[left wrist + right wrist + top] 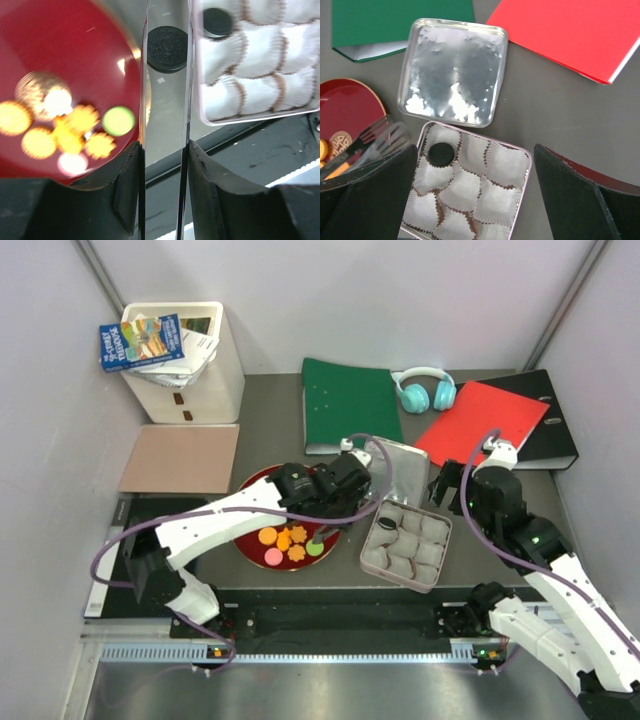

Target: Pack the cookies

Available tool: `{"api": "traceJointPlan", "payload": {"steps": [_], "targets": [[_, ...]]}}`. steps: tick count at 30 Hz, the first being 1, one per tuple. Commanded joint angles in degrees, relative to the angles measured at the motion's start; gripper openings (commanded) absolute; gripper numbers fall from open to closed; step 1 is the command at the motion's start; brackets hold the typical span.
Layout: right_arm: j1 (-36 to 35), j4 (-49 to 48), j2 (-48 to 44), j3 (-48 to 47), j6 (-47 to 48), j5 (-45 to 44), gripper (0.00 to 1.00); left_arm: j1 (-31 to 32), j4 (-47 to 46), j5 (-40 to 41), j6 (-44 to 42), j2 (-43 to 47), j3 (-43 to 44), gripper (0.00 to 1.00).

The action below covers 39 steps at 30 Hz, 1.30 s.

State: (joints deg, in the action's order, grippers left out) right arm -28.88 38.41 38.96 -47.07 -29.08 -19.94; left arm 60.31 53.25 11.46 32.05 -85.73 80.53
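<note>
My left gripper (pixel 350 496) (pixel 165 150) is shut on metal tongs (pixel 166 95). The tong tips pinch a black sandwich cookie (pixel 167 48) between the red plate (pixel 75 45) and the tin. The plate (pixel 258 486) holds orange, pink and green cookies (pixel 290 543), blurred in the left wrist view (pixel 75 132). The square tin (pixel 432 575) (pixel 520 150) is lined with white paper cups, and one cup holds a black cookie (pixel 440 154) (pixel 391 523) (pixel 218 22). My right gripper (pixel 448 486) (pixel 475 165) is open and empty above the tin.
The tin's lid (pixel 397 468) (pixel 454 71) lies behind the tin. A green folder (pixel 350 405), teal headphones (pixel 425 390), a red folder (pixel 480 420) and a black binder (pixel 550 440) lie at the back. A white bin with booklets (pixel 185 360) and a brown board (pixel 180 458) are at the left.
</note>
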Motion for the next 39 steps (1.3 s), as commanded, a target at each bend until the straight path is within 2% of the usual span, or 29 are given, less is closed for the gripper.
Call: {"api": "traceJointPlan", "payload": {"steps": [1,13,21,31,39], "targets": [[1.81,2.54,-1.25,-2.68,-0.62,-2.55,0.99,1.82,-8.07,-3.37,-3.14,-3.82,5.24,0.42],[2.25,6.5,-4.07,-3.12,-1.5,-4.05,0.99,4.28,-12.03,-7.51,-6.74,-11.38,12.45,0.42],[2.25,6.76,-4.86,-1.98,-1.42,-3.96,0.99,8.24,-9.75,-7.77,-6.92,-9.63,9.82,0.42],[2.34,5.44,-4.24,-1.27,-1.42,-2.29,0.99,8.68,-10.98,-8.47,-5.51,-8.22,5.08,0.43],[2.34,5.79,-4.33,-1.45,-1.42,-2.12,0.99,8.68,-13.09,-7.51,-6.48,-8.75,5.6,0.45]]}}
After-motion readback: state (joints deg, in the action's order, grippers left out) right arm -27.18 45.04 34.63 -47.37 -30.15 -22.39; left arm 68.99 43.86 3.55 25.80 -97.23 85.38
